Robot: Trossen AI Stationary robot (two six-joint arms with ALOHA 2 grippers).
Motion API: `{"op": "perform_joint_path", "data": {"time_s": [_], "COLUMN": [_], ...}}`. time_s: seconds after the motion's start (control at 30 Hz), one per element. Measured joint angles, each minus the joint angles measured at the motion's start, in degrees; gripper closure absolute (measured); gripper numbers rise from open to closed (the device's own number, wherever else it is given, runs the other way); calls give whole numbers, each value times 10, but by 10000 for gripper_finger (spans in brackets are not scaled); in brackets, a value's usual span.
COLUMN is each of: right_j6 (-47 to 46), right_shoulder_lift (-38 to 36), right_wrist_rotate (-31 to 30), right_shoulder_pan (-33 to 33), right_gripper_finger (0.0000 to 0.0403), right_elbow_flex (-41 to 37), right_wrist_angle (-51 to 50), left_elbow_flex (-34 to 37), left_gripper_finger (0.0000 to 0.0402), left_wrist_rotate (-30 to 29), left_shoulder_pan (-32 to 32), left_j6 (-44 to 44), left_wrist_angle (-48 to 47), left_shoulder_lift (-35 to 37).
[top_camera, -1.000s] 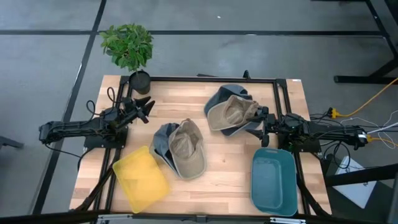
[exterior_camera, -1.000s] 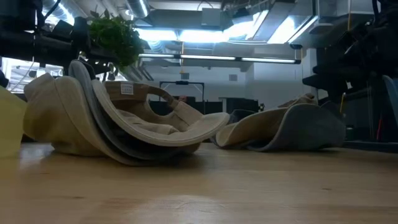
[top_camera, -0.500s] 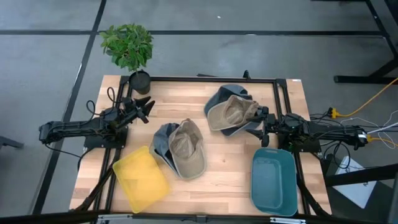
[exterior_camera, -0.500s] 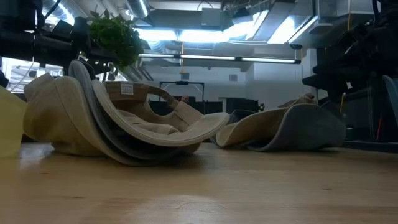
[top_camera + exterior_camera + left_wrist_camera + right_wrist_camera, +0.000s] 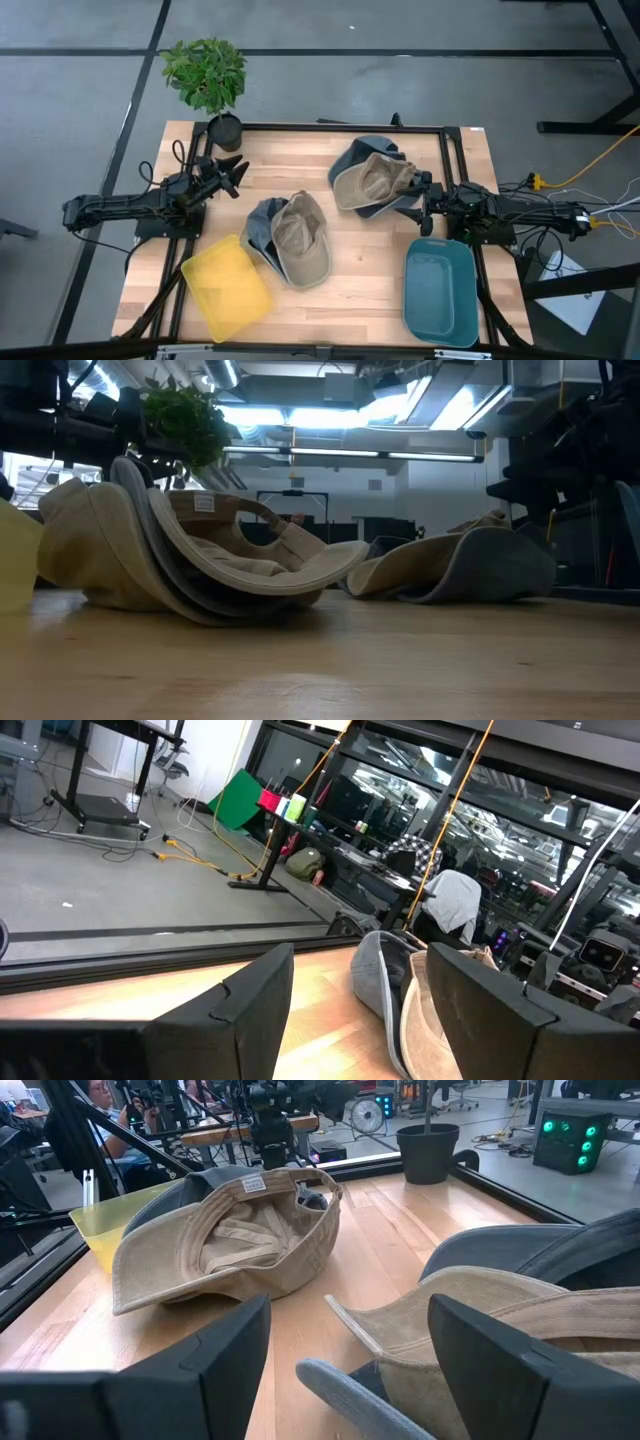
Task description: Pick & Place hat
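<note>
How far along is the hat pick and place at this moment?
Nothing looks done: the yellow tray and the teal tray hold no hat. Nothing is in hand either; the left gripper and right gripper are open and hold nothing. Both hat piles, centre and far, remain to be picked and placed.

I see two stacks of caps. The nearer stack (image 5: 290, 238) lies just off my left hand (image 5: 232, 178): a tan cap nested upside down in a grey one, brim pointing away from that hand. The other stack (image 5: 372, 178), tan inside grey as well, lies inside up, right beside my right hand (image 5: 421, 197), below its open fingers.
</note>
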State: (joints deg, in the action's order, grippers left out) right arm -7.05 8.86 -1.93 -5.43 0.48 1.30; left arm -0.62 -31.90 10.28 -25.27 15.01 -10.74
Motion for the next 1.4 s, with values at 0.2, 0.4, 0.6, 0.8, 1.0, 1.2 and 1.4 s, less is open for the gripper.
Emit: {"op": "perform_joint_path", "data": {"time_s": [0.2, 0.4, 0.6, 0.8, 1.0, 1.2, 1.4], "right_j6": [0, 0, 0, 0, 0, 0, 0], "right_shoulder_lift": [0, 0, 0, 0, 0, 0, 0], "right_wrist_rotate": [0, 0, 0, 0, 0, 0, 0], "right_shoulder_pan": [0, 0, 0, 0, 0, 0, 0], "right_gripper_finger": [134, 134, 134, 134, 134, 134, 134], "right_elbow_flex": [0, 0, 0, 0, 0, 0, 0], "right_wrist_angle": [0, 0, 0, 0, 0, 0, 0], "left_elbow_flex": [0, 0, 0, 0, 0, 0, -18], "left_gripper_finger": [178, 178, 178, 178, 178, 178, 178], "left_wrist_rotate": [0, 0, 0, -16, -19, 31, 153], "left_shoulder_pan": [0, 0, 0, 0, 0, 0, 0], "left_j6": [0, 0, 0, 9, 62, 124, 179], "left_wrist_angle": [0, 0, 1, 2, -4, -6, -18], "left_shoulder_lift": [0, 0, 0, 0, 0, 0, -6]}}
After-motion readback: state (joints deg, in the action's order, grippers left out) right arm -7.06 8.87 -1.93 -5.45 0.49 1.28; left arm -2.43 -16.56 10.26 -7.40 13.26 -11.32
